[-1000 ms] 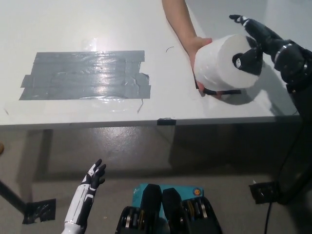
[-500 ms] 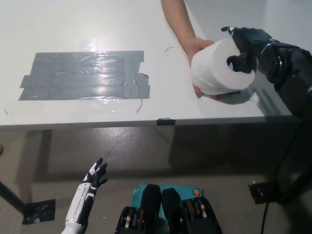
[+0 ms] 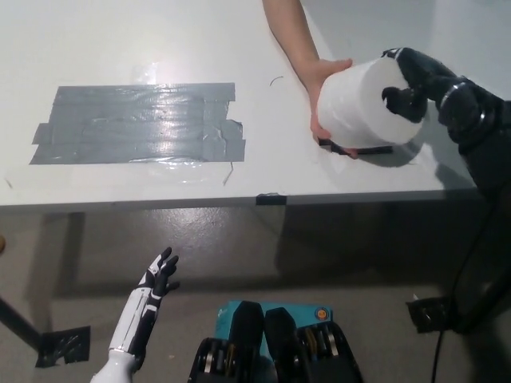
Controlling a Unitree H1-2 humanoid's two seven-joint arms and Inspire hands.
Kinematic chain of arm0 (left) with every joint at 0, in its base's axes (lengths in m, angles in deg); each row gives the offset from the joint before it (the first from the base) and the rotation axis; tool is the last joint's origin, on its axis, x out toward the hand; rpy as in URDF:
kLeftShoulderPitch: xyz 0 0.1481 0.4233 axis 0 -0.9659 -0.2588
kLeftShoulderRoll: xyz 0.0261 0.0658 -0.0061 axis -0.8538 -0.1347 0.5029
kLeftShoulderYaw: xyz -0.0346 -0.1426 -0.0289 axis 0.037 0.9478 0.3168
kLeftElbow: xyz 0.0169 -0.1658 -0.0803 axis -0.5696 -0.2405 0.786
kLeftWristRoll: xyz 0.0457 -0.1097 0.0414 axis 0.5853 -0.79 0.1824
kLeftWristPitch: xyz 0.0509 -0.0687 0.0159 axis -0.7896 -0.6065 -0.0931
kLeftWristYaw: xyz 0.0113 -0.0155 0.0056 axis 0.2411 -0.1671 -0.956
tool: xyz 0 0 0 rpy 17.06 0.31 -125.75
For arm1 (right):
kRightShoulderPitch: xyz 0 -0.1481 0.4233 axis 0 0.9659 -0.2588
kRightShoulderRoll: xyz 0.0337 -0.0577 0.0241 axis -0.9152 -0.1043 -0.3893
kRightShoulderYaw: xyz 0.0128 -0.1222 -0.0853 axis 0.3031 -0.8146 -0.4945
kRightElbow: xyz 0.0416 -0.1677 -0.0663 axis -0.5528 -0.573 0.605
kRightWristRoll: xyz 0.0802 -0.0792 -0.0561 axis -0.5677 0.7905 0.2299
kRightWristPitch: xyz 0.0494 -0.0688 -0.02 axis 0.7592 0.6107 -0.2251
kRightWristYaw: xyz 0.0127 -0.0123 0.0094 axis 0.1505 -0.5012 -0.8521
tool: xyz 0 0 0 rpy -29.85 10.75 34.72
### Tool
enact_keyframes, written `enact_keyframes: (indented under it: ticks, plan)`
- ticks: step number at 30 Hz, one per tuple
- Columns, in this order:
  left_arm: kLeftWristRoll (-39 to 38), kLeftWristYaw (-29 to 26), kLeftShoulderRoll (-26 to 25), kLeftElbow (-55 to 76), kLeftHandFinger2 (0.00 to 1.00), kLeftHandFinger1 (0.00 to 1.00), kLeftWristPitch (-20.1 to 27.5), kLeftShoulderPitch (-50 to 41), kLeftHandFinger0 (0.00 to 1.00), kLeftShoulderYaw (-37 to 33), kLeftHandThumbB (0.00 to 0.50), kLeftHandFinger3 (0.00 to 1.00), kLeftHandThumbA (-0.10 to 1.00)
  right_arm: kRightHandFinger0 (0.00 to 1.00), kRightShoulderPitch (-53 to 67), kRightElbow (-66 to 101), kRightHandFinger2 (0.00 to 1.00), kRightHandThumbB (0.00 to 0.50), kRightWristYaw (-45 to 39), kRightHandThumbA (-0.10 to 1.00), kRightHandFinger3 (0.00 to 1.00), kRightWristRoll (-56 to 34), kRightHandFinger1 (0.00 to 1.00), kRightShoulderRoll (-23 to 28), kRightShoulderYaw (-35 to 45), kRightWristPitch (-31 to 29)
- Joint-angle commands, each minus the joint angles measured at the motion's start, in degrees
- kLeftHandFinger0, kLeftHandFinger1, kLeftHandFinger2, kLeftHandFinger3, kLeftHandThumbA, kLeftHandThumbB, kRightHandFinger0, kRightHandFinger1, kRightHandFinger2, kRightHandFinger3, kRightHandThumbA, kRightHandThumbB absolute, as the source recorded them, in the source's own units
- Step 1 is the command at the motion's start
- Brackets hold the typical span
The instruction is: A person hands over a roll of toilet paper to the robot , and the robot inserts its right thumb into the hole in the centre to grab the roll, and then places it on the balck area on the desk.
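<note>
Two hands are touching the toilet paper roll point(image 3: 361, 104) above the right end of the desk point(image 3: 120, 48): the person's hand point(image 3: 323, 80) and the black right hand point(image 3: 411, 80), which is gripping it with its thumb in the hole. The white left hand point(image 3: 156, 279) is resting spread below. If the person is letting go too soon, the roll may be slipping off before reaching the black area point(image 3: 136, 124).

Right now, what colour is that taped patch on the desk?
Dark grey and shiny, the taped patch shows best in the head view.
</note>
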Motion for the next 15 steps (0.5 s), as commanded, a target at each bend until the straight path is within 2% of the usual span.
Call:
enact_keyframes:
  ticks: [1, 3, 5, 7, 8, 11, 13, 15]
  plan:
    - [0.0, 0.4, -0.4, 0.6, 1.00, 1.00, 0.1, 1.1, 0.92, -0.2, 0.099, 1.00, 1.00, 0.27, -1.3, 0.5, 1.00, 0.151, -1.7, -0.10, 0.98, -11.9, 0.74, -1.6, 10.2, 2.1]
    - [-0.1, 0.4, -0.5, 0.7, 1.00, 1.00, 0.2, 1.1, 0.92, -0.2, 0.100, 1.00, 1.00, 0.27, -1.3, 0.0, 0.99, 0.163, -2.4, -0.10, 0.95, -14.7, 0.73, -2.0, 13.9, 2.4]
    - [-0.1, 0.3, -0.5, 0.4, 1.00, 1.00, 0.3, 1.5, 0.91, -0.1, 0.090, 1.00, 1.00, 0.17, -1.5, -0.4, 0.95, 0.163, -2.5, -0.10, 0.94, -16.7, 0.61, -2.0, 17.8, 2.7]
    - [0.3, 0.2, -0.5, 0.2, 1.00, 1.00, 0.3, 1.6, 0.91, -0.1, 0.103, 1.00, 1.00, 0.07, -1.2, -0.2, 0.96, 0.125, -4.1, -0.10, 0.99, -21.2, 0.54, -2.2, 22.3, 4.0]
    - [0.6, 0.2, -0.6, 0.3, 1.00, 1.00, 0.0, 1.7, 0.91, -0.2, 0.118, 1.00, 1.00, 0.01, -0.8, -0.1, 0.98, 0.148, -5.3, -0.10, 1.00, -25.9, 0.52, -2.6, 27.8, 5.9]
    - [0.3, 0.3, -0.5, 0.4, 1.00, 1.00, -0.4, 1.7, 0.91, -0.1, 0.129, 1.00, 1.00, 0.00, -0.4, 0.0, 1.00, 0.146, -6.1, -0.10, 1.00, -30.3, 0.51, -2.4, 33.9, 9.0]
    - [0.2, 0.2, -0.6, 0.2, 1.00, 1.00, 0.0, 1.9, 0.91, -0.1, 0.117, 1.00, 1.00, 0.00, -0.2, -0.4, 0.95, 0.149, -7.4, -0.10, 1.00, -33.5, 0.49, -2.0, 38.7, 11.6]
    - [0.4, 0.2, -0.7, -0.1, 1.00, 1.00, 0.3, 2.0, 0.90, -0.1, 0.101, 1.00, 1.00, 0.00, 0.0, -0.9, 0.92, 0.123, -9.1, -0.10, 1.00, -34.9, 0.48, -1.4, 41.0, 12.0]
